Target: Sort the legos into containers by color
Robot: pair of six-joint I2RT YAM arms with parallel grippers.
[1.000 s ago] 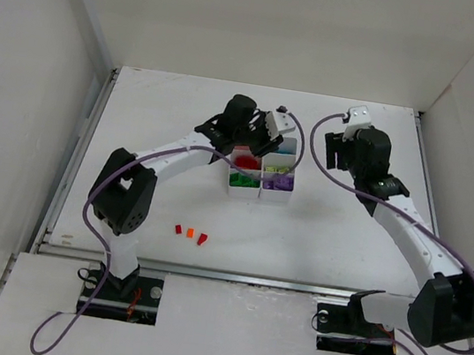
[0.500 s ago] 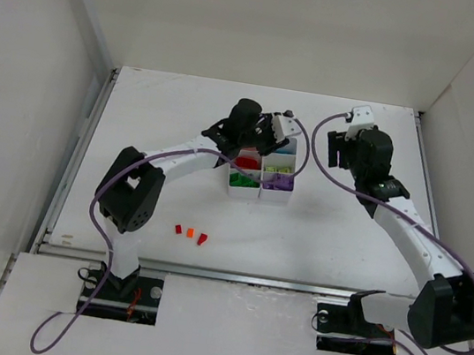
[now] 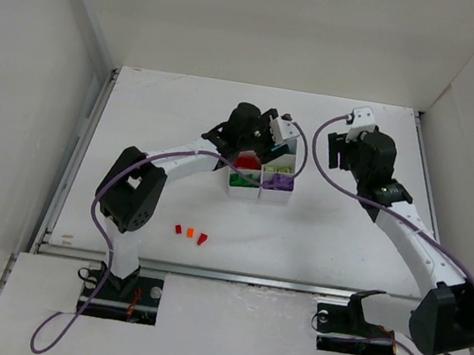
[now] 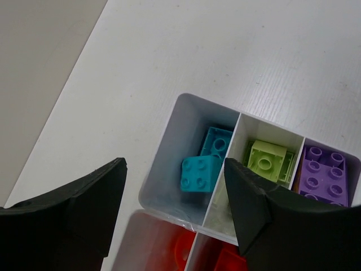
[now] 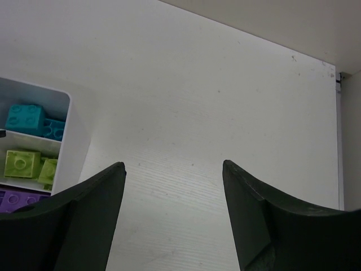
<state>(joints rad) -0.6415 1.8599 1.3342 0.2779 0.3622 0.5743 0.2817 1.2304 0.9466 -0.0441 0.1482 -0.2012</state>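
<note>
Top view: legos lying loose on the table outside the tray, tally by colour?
Red legos: 2
Orange lego: 1
Total: 3

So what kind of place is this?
Probably a robot lab's test bench: a white table boxed in by plain white wall panels, with two white robot arms mounted at its edge.
</note>
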